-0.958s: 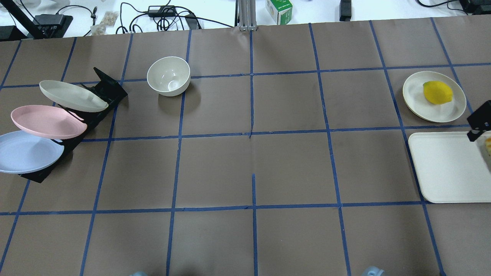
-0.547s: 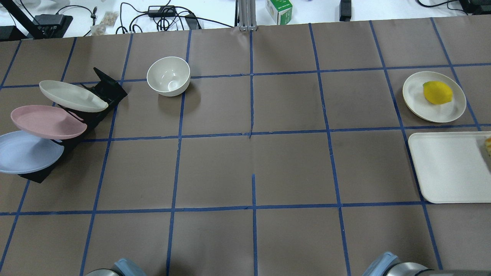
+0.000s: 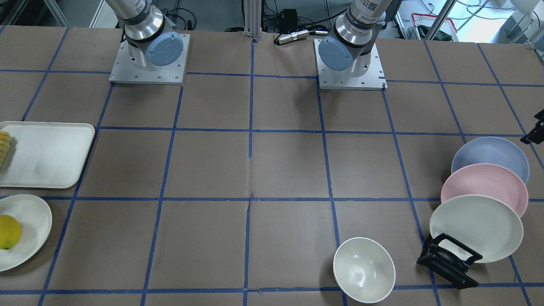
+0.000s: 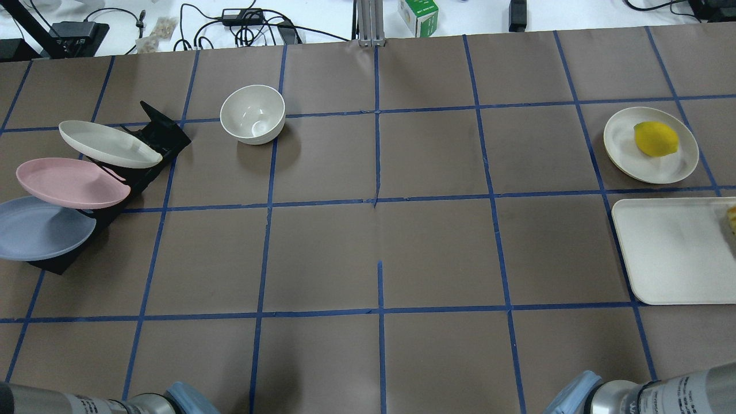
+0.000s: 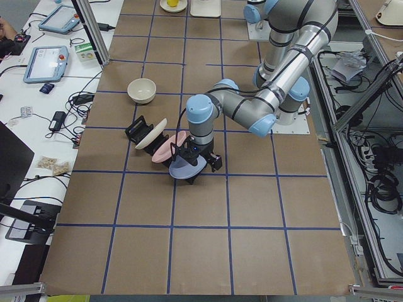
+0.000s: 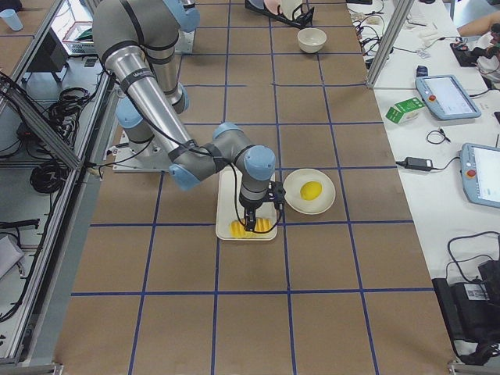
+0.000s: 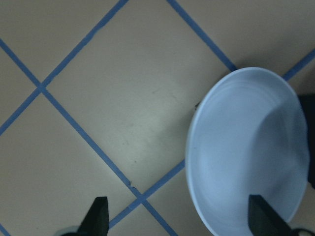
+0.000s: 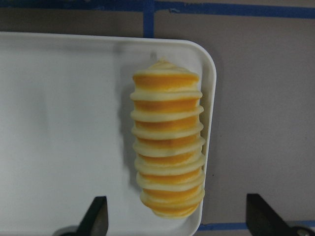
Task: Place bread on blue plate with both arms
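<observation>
While looking down through the right wrist camera, found bread [image 8: 167, 147] lying flat on cream tray [image 8: 64, 137], long side close against one tray edge, one end near a rounded corner. Counted ridged orange-yellow segments with cream rims, all intact.

Logged right gripper [image 8: 177, 216] hanging over the loaf, jaws spread wide and released, one fingertip over bare tray and the other out over the table past the tray edge. Holding nothing. Cannot tell whether fingertips reach loaf height.

Located blue plate [image 7: 246, 157] at the opposite end of the table, well apart from the bread. Seated tilted in black rack [image 4: 155, 132], in the slot nearest the robot, empty. Noted pink plate [image 4: 69, 183] in the next slot, overlapping the blue one's far rim in the overhead view, then off-white plate [image 4: 106, 144] beyond it.

Logged left gripper [image 7: 179, 216] over the blue plate's edge, jaws likewise wide and unclenched, one fingertip above bare table, the other above the plate's rim. Gripping nothing. Contact with the plate not resolvable from wrist or side view.

Also recorded: cream bowl [image 4: 253, 114] upright on the table, near the rack's far end; lemon [image 4: 655, 138] on small cream plate [image 4: 624, 149], just beyond the tray. Table [image 4: 437, 253] covered in brown paper with blue tape grid.
</observation>
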{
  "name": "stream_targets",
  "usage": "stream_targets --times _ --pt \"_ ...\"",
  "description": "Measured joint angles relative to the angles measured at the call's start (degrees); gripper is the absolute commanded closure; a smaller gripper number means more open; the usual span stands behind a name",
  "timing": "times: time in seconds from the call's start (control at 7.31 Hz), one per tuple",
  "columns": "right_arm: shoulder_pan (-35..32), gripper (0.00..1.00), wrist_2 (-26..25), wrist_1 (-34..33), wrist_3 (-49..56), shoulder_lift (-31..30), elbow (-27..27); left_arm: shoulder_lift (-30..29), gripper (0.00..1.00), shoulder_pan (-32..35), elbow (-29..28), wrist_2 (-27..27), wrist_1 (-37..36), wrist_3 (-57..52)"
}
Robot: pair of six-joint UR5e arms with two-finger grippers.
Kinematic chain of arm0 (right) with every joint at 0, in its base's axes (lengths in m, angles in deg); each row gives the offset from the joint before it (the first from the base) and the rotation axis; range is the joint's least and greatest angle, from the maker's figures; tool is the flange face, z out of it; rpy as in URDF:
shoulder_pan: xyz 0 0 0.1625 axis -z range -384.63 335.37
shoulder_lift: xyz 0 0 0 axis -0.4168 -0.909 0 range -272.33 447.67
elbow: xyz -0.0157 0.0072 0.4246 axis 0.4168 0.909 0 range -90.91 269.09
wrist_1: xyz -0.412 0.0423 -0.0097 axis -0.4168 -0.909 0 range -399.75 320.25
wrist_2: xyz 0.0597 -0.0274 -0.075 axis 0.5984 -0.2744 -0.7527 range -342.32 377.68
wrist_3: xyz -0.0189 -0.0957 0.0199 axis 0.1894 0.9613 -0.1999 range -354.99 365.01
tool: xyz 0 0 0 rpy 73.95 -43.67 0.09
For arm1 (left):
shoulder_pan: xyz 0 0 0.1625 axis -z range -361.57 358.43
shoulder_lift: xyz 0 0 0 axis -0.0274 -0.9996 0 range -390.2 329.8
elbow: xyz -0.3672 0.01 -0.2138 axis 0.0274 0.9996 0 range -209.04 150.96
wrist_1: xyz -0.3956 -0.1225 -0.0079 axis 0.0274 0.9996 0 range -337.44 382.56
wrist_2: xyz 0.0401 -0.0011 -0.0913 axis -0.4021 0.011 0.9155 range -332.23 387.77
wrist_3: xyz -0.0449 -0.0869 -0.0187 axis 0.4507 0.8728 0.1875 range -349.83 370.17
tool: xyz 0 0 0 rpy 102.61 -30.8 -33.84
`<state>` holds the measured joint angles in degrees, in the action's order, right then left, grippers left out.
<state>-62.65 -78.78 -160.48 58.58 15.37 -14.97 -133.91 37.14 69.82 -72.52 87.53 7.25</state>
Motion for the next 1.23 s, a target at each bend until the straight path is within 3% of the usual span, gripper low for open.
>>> stream_targets --times 0.14,0.27,0.55,0.68,0.82,0.96,1.09,1.23 --pt "-0.02 0.00 0.19 -1.49 -0.27 2.07 0.00 -1.55 0.00 -0.02 0.02 0.50 -1.12 0.00" --pt "-0.16 0.00 0.34 -2.14 -0.42 3.89 0.04 -2.71 0.24 -0.03 -0.02 2.04 -1.60 0.06" --pt "-0.45 0.00 0.53 -2.45 -0.83 5.73 0.05 -3.89 0.54 -0.03 -0.17 3.11 -1.80 0.03" --pt "-0.52 0.12 0.63 -2.48 -1.55 6.43 0.06 -4.19 0.60 -0.04 -0.24 3.22 -1.74 0.09" --pt "-0.54 0.36 0.70 -2.63 -2.24 7.05 0.12 -4.34 0.65 -0.03 -0.34 3.42 -1.55 0.19" --pt "-0.57 0.63 0.73 -2.96 -2.80 7.43 0.15 -4.43 0.72 -0.03 -0.46 3.64 -1.32 0.30" --pt "-0.57 1.00 0.74 -3.15 -3.73 7.67 0.12 -4.45 0.77 -0.03 -0.55 3.76 -0.95 0.35" --pt "-0.60 1.00 0.61 -3.00 -4.87 7.77 0.10 -4.46 0.91 -0.03 -0.57 3.83 -0.26 0.36"
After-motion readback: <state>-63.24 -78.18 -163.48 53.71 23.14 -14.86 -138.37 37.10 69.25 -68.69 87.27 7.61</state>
